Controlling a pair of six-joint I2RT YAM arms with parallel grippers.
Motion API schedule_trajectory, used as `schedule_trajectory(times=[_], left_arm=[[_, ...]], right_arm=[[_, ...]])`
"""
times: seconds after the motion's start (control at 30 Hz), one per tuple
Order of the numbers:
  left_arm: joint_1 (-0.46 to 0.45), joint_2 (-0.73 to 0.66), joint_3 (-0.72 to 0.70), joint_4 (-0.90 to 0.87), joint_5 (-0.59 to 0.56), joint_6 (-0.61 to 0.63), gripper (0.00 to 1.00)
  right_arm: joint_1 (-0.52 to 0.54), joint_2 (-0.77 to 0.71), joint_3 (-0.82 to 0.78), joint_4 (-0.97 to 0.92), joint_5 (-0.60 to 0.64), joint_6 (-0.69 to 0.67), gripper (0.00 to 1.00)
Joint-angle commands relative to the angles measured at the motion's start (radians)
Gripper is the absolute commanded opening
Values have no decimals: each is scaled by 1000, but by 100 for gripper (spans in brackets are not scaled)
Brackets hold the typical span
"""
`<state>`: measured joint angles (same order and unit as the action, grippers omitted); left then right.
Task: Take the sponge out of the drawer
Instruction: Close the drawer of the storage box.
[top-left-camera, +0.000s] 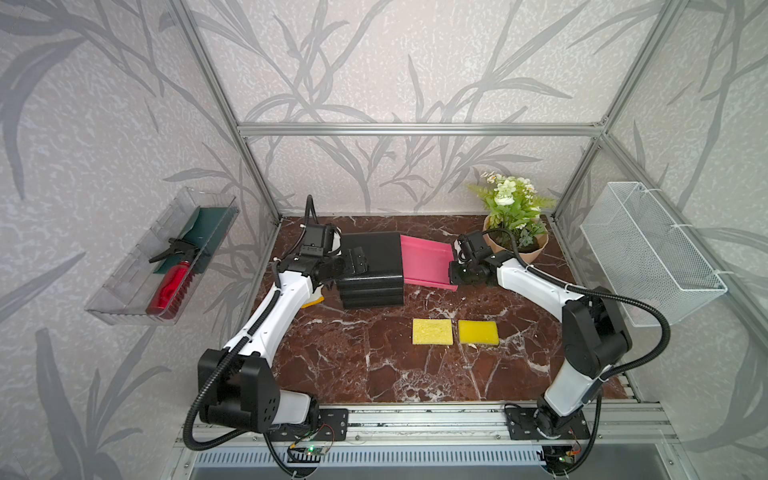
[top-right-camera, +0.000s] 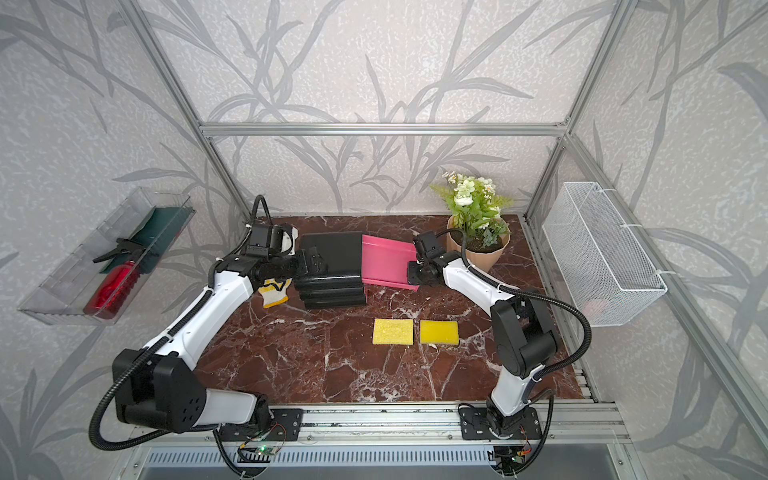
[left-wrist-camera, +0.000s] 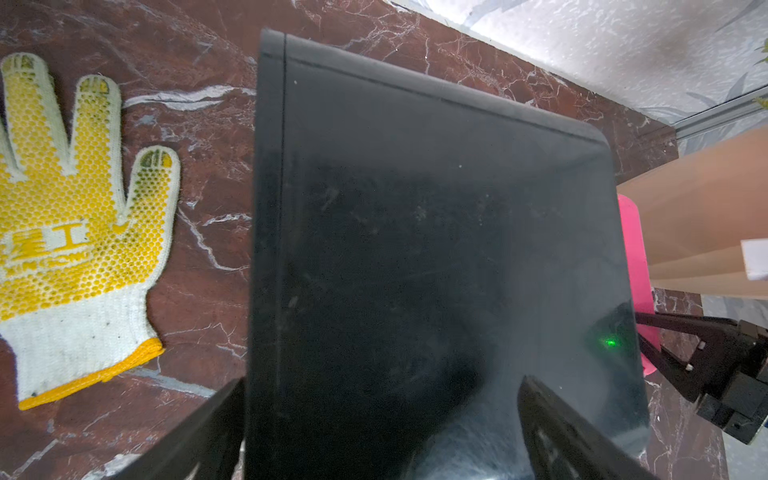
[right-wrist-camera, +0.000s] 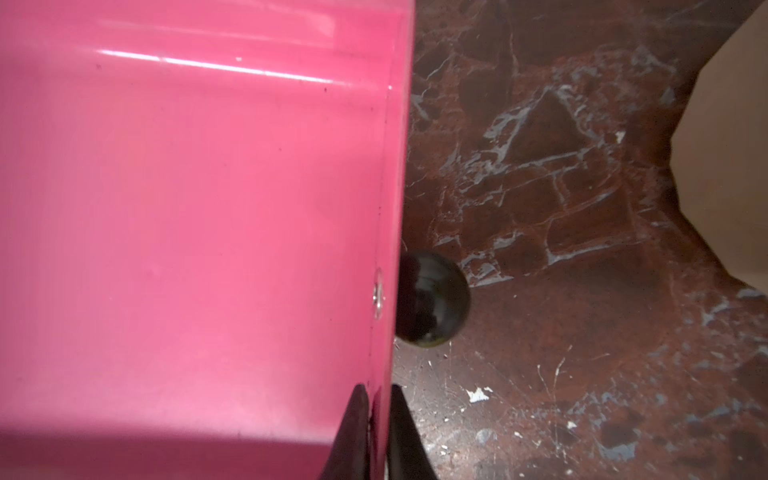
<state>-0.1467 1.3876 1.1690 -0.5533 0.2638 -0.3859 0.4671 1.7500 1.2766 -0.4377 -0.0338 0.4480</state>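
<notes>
Pink drawer (right-wrist-camera: 187, 208): expect right gripper (right-wrist-camera: 378, 392), clamped on thin 3 o'clock wall, slipping (left gripper (top-left-camera: 357, 261) gaping, empty).

The scene is lit brightly and evenly from above, and only soft, short shadows are cast on the marble table (top-left-camera: 374, 365). A wide-angle stretch is seen toward the edges in both top views. White streaks of glare are seen on the pink drawer (right-wrist-camera: 187, 208), which is blurred at close range. A green glint is reflected on the dusty black cabinet (left-wrist-camera: 436, 249).
</notes>
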Motion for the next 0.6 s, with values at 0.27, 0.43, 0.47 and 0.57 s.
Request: schedule_trajectory(times=[0.27, 0.43, 0.47, 0.57], left_arm=[[5, 13, -4, 8, 23, 5, 99], [5, 13, -4, 12, 29, 7, 99], [4, 13, -5, 13, 34, 7, 99], [3, 13, -5, 16, 38, 7, 99]], right_arm=[[11, -37, 1, 3, 110, 92, 0], [18, -71, 9, 14, 137, 112, 0], [19, -73, 11, 15, 141, 116, 0], [25, -85, 16, 26, 147, 118, 0]])
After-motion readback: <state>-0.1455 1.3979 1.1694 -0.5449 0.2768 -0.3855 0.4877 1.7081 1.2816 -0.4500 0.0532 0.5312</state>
